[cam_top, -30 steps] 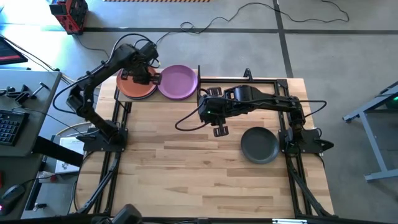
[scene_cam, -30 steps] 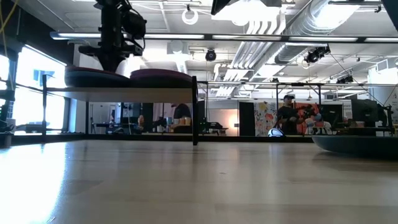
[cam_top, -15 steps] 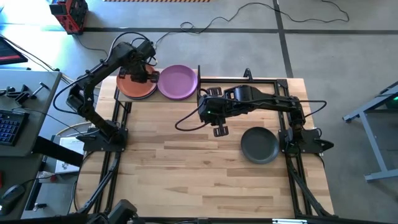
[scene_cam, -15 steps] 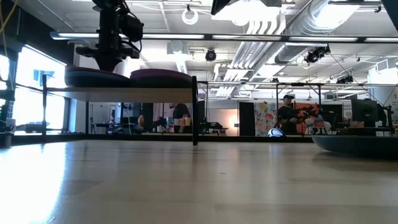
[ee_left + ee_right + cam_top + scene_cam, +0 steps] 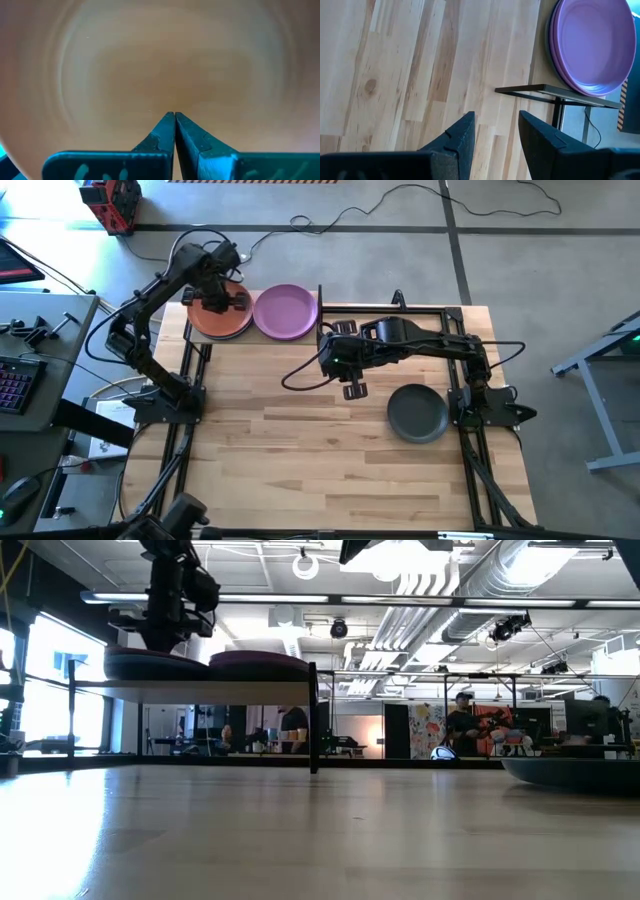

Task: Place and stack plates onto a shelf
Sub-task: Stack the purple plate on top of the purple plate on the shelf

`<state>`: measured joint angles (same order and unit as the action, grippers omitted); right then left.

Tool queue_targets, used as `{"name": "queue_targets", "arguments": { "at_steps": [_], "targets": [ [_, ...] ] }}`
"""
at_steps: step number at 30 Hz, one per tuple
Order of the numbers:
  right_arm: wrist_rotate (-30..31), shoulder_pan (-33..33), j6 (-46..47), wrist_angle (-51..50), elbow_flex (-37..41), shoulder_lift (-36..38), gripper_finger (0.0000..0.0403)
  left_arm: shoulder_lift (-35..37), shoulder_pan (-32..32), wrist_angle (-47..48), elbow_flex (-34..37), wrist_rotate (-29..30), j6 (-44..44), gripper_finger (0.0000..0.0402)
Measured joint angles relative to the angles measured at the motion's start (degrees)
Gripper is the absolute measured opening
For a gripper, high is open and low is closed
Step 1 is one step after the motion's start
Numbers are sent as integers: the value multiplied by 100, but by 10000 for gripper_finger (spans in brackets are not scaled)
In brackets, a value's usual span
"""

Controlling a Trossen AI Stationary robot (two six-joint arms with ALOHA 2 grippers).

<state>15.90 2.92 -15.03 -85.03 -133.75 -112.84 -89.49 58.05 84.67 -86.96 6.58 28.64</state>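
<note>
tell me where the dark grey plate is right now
In the high view the dark grey plate lies on the tabletop, right of centre, near the right arm's base.

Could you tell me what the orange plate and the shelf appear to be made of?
The orange plate looks like matte plastic or glazed ceramic: even colour, soft sheen, no sharp glare in the left wrist view. The shelf appears to be a pale wood panel on thin black posts, likely metal, as the right wrist view shows.

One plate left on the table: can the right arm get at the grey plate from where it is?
Probably yes. The grey plate lies alone on the tabletop beside the right gripper, which is open and empty, with nothing between them.
</note>
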Motion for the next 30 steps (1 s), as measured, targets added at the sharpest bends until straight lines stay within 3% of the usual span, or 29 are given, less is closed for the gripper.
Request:
{"name": "queue_targets", "arguments": {
  "at_steps": [30],
  "targets": [
    [2,0,2,43,0,0,129,-301,233,233,-24,-78,-281,0]
  ]
}}
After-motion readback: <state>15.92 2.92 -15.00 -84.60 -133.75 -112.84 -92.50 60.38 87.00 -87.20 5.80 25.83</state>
